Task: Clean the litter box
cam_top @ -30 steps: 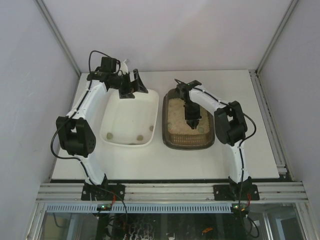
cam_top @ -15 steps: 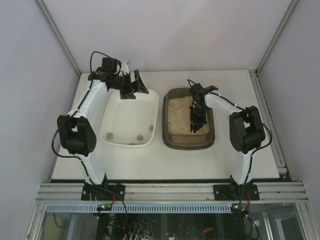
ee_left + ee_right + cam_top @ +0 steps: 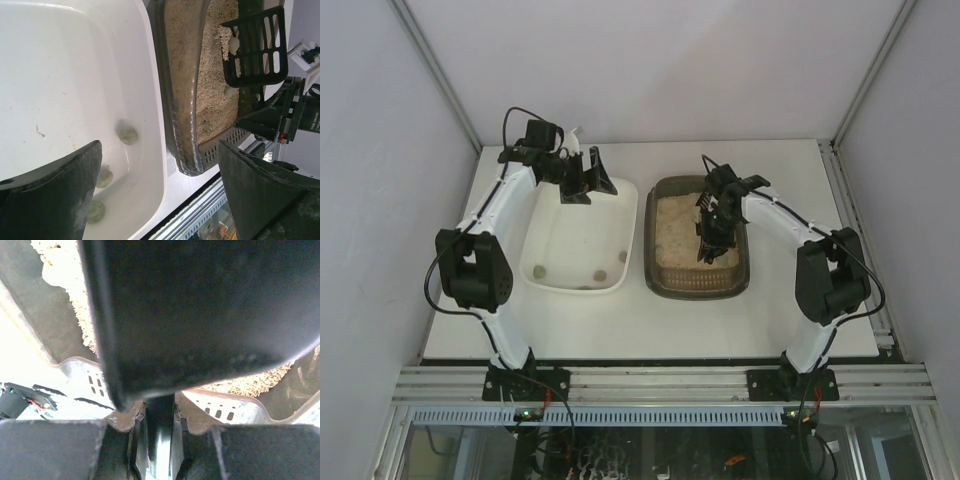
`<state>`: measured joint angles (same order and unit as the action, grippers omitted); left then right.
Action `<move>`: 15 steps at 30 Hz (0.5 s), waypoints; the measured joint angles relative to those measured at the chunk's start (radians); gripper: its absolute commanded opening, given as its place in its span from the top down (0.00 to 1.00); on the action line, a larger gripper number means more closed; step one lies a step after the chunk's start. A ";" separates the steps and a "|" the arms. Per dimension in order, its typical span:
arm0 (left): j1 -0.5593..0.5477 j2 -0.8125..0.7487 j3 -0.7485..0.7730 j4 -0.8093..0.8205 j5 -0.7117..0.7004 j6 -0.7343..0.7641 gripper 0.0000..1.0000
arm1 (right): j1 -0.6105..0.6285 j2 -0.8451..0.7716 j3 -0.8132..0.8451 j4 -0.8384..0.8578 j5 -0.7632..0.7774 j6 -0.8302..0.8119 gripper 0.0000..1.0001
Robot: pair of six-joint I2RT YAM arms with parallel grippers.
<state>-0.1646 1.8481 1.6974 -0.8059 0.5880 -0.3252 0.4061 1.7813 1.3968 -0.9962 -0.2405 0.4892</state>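
The litter box sits on the tabletop at 3 o'clock of the white tray, close alongside, I judge for short transfers. My right end effector pinches the scoop, dipped into the litter. Only the left wrist view shows a clump at its lip. The left end effector hangs spread at the tray's 12 o'clock.

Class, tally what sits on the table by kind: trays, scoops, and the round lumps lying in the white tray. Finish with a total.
Trays: 2, the white tray and the litter box
black scoop: 1
lumps in the white tray: 3
Total: 6
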 measured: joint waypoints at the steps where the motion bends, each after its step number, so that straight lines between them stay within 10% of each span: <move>1: 0.000 0.000 0.000 -0.001 0.000 0.005 0.00 | 0.000 -0.004 -0.004 0.007 -0.004 0.000 1.00; 15: 0.021 -0.087 -0.103 -0.068 -0.102 0.131 0.00 | -0.036 -0.264 -0.431 0.407 -0.329 0.077 1.00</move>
<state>-0.1440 1.7607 1.5944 -0.8738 0.4858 -0.1944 0.3698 1.5169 0.9653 -0.5888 -0.5697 0.5667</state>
